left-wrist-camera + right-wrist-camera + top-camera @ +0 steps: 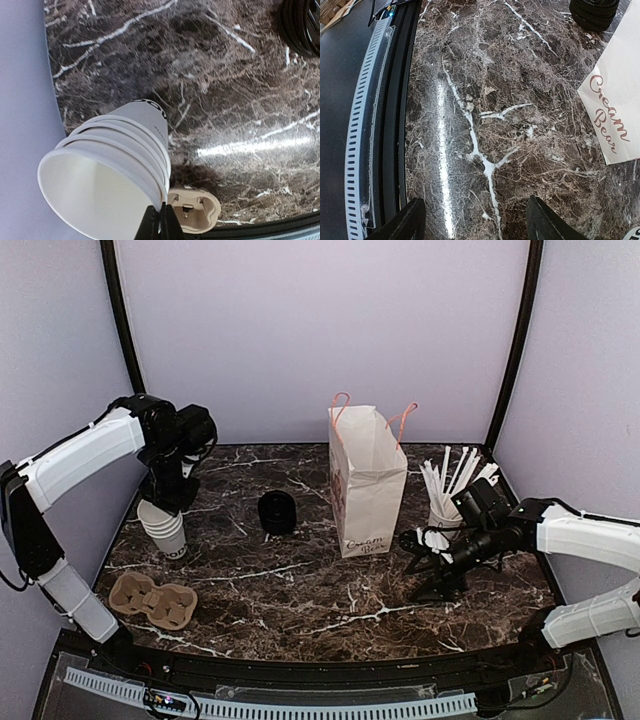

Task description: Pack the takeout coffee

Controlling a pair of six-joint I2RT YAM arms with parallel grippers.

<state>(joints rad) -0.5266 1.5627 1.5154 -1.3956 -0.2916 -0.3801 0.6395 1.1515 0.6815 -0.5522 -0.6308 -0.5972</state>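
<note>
Takeout coffee: no view shows a lidded cup; cannot tell where it stands. Nested white cups (pixel 165 530) by the table's left edge. Left gripper (pixel 161 216) above them, pinched shut on the top cup's rim. Black lid stack (pixel 277 512) mid-table, paper bag (pixel 367 485) just to its right. Right gripper (pixel 477 222) near the bag's base, toward the right edge, spread wide over bare table (pixel 485 125), holding nothing.

The left arm (pixel 85 455) arches high from its base and bends down at the wrist, its jaws pressed together and pointing downward. The right arm (pixel 590 532) reaches low and inward, its jaws spread wide with nothing between them.
</note>
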